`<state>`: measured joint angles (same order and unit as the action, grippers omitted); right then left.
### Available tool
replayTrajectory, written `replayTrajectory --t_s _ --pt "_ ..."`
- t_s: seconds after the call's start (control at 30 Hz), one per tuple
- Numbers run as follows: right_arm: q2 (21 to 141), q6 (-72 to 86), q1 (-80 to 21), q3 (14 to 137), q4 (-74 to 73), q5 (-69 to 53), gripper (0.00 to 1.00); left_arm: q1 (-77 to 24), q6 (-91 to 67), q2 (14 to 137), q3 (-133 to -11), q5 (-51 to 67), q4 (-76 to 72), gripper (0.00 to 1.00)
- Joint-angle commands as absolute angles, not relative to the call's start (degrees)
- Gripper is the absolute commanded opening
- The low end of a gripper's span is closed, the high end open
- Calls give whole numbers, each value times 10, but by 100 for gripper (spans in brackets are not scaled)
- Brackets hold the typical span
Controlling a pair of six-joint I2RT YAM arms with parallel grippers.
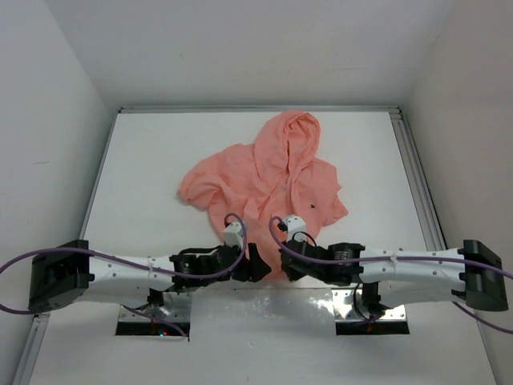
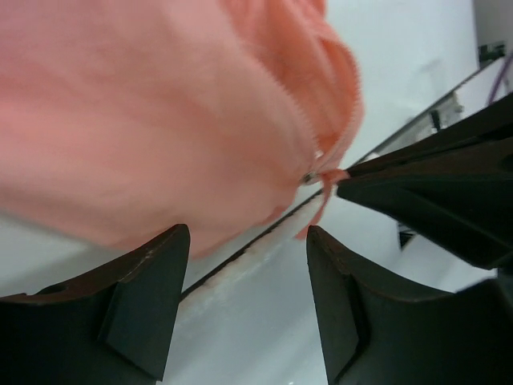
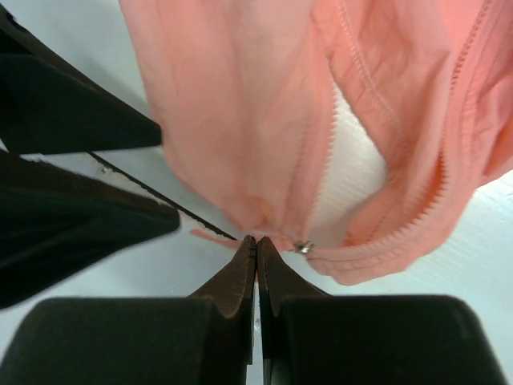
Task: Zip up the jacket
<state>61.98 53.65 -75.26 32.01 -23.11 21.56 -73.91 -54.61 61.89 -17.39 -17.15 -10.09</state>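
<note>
My right gripper (image 3: 256,250), fingers pressed together, pinches the hem of the jacket (image 1: 272,172), which lies crumpled on the white table (image 1: 144,160) just beyond both arms. My left gripper (image 2: 247,234) hovers, fingers apart. Thin, limp cloth, likely to bunch: best held taut beside the small metal slider (image 3: 303,247).

The white desk (image 1: 152,160) sits boxed in by plain white panels. The left wall (image 1: 48,120) rises along its left edge, the far wall (image 1: 256,48) stands behind the far edge, and the right wall (image 1: 473,120) runs along the right. A metal rail (image 1: 417,176) lines the right edge. The light is soft and even, with a faint sheen toward the near edge.
</note>
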Motion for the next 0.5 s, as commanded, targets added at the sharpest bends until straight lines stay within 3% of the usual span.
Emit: replayTrajectory --t_s 0.0,0.2,0.33,0.47 --pt "598 522 -757 338 -274 244 0 -743 -519 642 -213 -145 -171 58" --pt "550 509 -756 359 -316 318 0 -763 -479 680 -244 -160 -171 57" --pt "542 498 -753 364 -309 365 0 -773 -478 671 -239 -182 -164 42" --pt "549 481 -735 363 -262 367 0 -773 -480 667 -234 -173 -161 42"
